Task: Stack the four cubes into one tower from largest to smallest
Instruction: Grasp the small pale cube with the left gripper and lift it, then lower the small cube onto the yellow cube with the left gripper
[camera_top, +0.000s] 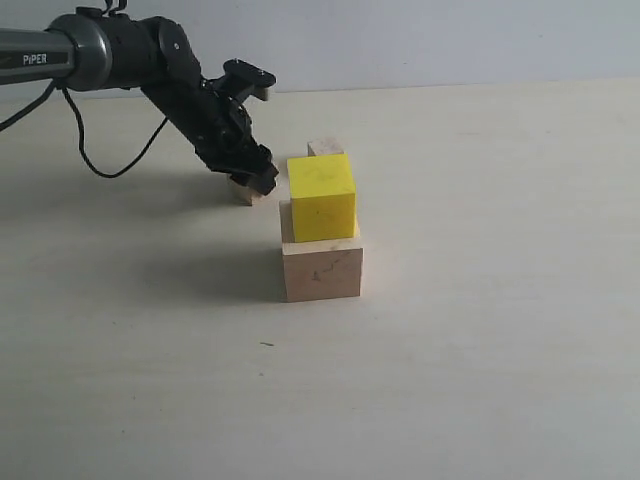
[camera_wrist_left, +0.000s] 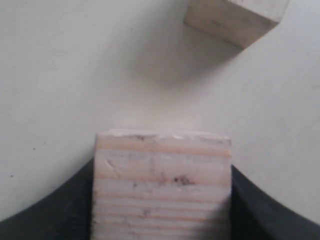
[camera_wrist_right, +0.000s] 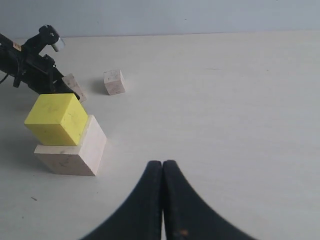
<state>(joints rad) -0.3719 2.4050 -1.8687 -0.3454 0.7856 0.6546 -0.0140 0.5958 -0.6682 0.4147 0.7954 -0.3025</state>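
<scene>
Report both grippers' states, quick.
Left gripper: closed on the small wooden cube, jaws against both its sides.
Right gripper: shut, holding nothing.

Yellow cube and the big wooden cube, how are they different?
The yellow cube is bright yellow; the large wooden cube is pale with dark marks. The yellow cube is smaller than the large wooden cube. The yellow cube sits on top; the large wooden cube rests on the table. Both are cubes.
</scene>
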